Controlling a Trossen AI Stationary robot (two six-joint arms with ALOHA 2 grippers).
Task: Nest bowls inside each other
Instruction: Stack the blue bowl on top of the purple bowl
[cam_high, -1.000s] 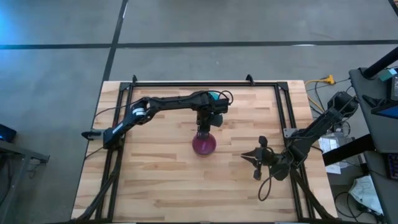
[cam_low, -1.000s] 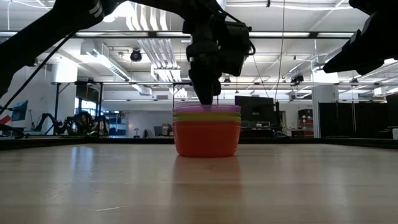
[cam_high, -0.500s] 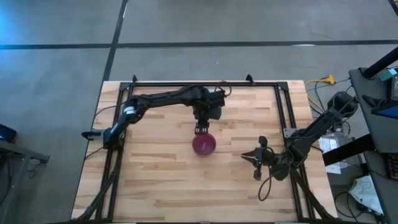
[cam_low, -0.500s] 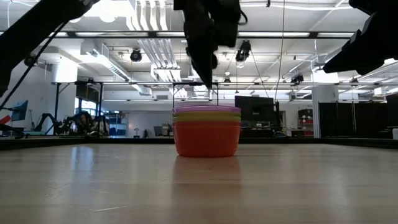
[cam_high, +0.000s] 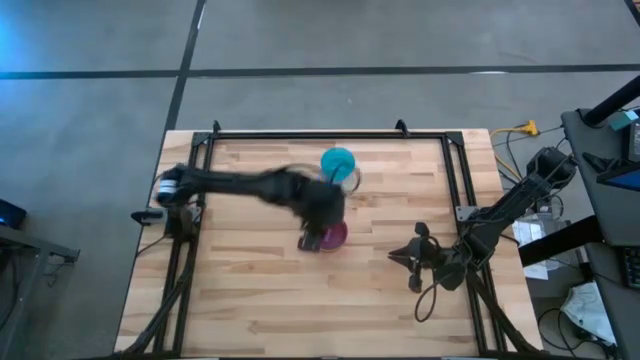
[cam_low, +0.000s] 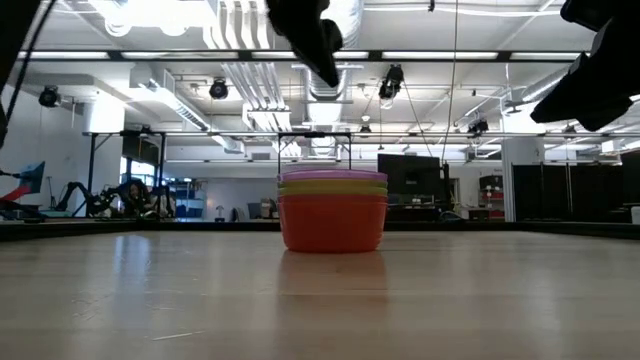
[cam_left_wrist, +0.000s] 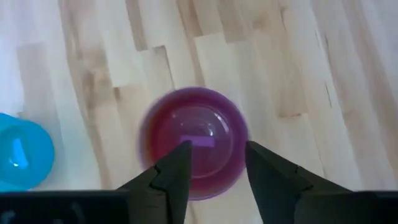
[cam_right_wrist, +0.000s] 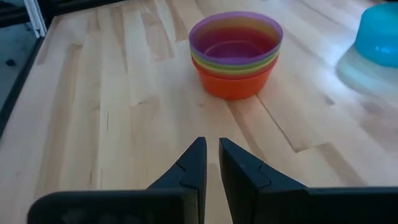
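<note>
- Stack (cam_right_wrist: 236, 55): nested bowls stand upright near the table's (cam_high: 250, 290) middle. Orange bowl (cam_low: 332, 224) at the bottom, then yellow and green rims, purple bowl (cam_left_wrist: 194, 140) on top. Whether more bowls lie hidden inside cannot be told.
- Blue bowl (cam_high: 338, 161): sits apart from the stack, toward the table's far edge, upside down on the wood; it is not nested.
- Left gripper (cam_left_wrist: 216, 163): held above the stack, looking straight down into the purple bowl. Fingers spread moderately, with nothing between them and no contact with any bowl. The arm is motion-blurred in the high view.
- Right gripper (cam_right_wrist: 211, 163): low over the table on the right side, pointing at the stack and well apart from it. Fingers nearly closed, leaving only a narrow slit; they hold nothing.
</note>
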